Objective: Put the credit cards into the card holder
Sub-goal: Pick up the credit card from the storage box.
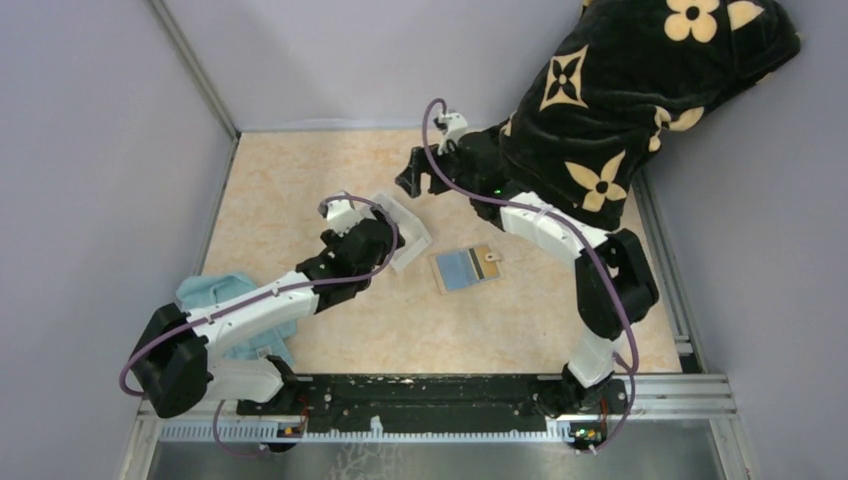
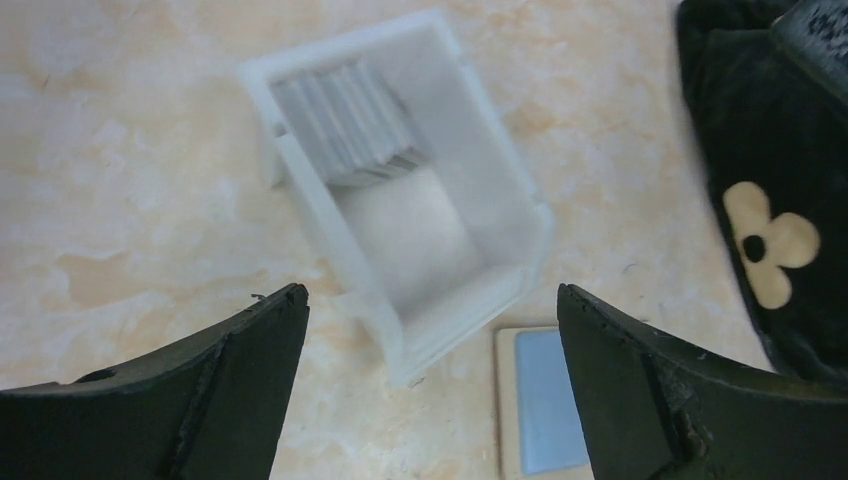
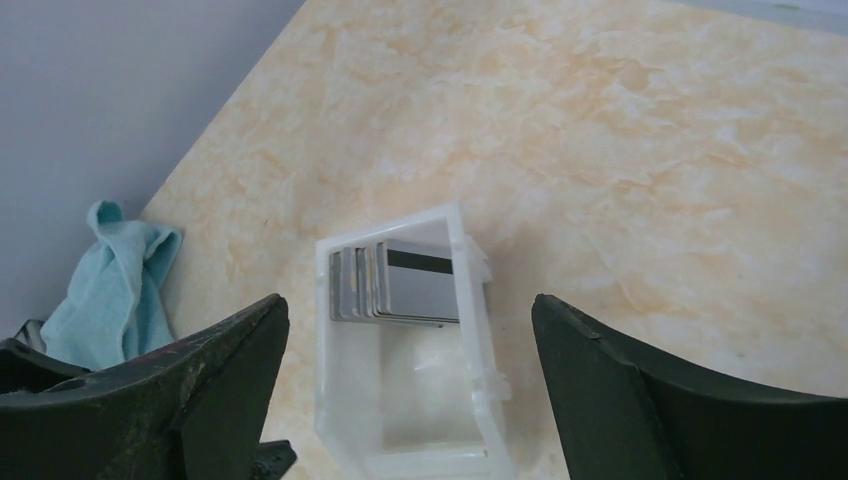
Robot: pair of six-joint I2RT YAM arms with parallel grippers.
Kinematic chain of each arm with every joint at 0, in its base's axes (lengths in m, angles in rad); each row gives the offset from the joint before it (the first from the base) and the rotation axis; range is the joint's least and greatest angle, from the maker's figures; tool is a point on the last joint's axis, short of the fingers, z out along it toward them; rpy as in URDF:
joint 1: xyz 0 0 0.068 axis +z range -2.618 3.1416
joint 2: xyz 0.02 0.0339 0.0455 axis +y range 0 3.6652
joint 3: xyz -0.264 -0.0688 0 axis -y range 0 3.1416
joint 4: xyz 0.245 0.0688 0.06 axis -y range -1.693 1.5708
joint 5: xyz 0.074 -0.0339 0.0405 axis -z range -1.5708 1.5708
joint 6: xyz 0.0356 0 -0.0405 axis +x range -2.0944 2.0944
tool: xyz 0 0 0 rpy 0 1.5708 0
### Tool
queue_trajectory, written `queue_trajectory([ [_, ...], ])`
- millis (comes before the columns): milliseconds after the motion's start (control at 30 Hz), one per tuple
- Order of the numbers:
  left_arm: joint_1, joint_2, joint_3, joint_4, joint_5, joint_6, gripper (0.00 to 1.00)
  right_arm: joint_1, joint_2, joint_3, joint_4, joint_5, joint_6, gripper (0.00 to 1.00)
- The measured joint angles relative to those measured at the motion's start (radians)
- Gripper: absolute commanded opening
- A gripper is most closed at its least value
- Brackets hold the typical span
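Several silvery-grey credit cards stand stacked on edge at one end of a clear white plastic tray. They also show in the right wrist view, inside the tray. The card holder lies open on the table right of the tray, blue-grey lining up; a corner shows in the left wrist view. My left gripper is open and empty above the tray's near end. My right gripper is open and empty, above the tray's far side.
A light blue cloth lies at the table's left near corner, also in the right wrist view. A black blanket with tan flowers hangs over the back right. Grey walls close the table's left, back and right sides.
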Motion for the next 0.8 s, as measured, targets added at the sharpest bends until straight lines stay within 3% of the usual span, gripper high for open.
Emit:
queue_trajectory([
  [133,0.031,0.006,0.003,-0.115,0.017,-0.107,0.99,0.050,0.100,0.115,-0.076,-0.002,-0.037,0.75],
  [300,0.085,-0.045,-0.054,-0.130,0.067,-0.173,0.99,0.083,0.212,0.248,-0.161,0.008,-0.067,0.67],
  [367,0.104,-0.063,-0.077,-0.134,0.082,-0.190,0.92,0.095,0.259,0.298,-0.198,0.016,-0.082,0.62],
  [500,0.146,-0.069,-0.094,-0.140,0.111,-0.203,0.78,0.121,0.342,0.390,-0.272,0.028,-0.102,0.61],
  [800,0.256,-0.063,-0.143,-0.116,0.201,-0.198,0.74,0.153,0.487,0.559,-0.406,0.037,-0.135,0.60],
])
